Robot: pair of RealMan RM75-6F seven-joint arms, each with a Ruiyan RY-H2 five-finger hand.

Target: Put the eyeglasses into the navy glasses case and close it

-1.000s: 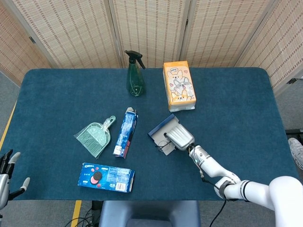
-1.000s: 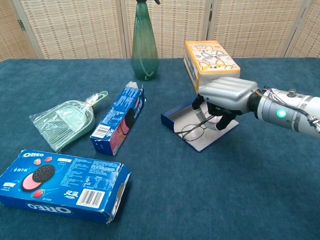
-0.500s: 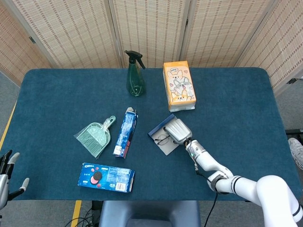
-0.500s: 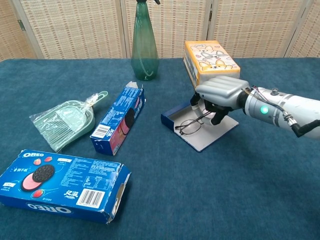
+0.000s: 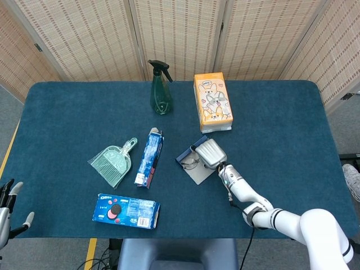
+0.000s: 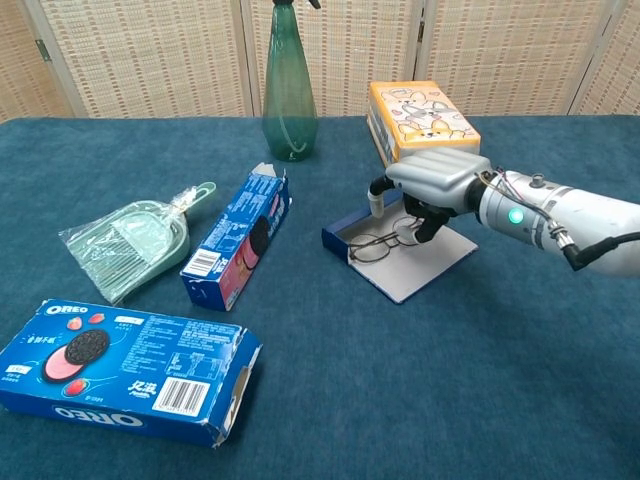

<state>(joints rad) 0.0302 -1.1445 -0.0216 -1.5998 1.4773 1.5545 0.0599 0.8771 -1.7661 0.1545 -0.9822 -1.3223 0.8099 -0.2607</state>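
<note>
The navy glasses case (image 6: 415, 268) lies open in the middle of the table, its tray (image 6: 340, 232) on the left and its lid flat on the cloth; in the head view the case (image 5: 187, 154) shows just left of the hand. My right hand (image 6: 432, 178) hovers over it, knuckles up, and has let go of the thin wire eyeglasses (image 6: 377, 245). The eyeglasses (image 5: 190, 163) lie in the tray, lenses toward its front wall. The right hand (image 5: 209, 153) hides the back of the case. My left hand (image 5: 8, 207) rests off the table's front left corner, fingers apart and holding nothing.
A green spray bottle (image 6: 289, 88) and an orange tissue box (image 6: 417, 118) stand behind the case. A blue cookie box (image 6: 240, 238) lies to its left, beside a bagged green dustpan (image 6: 130, 243). An Oreo box (image 6: 122, 368) lies at the front left.
My right hand has carried the eyeglasses back and to the left, from over the flat lid into the case's tray. The left hand has stayed put.
</note>
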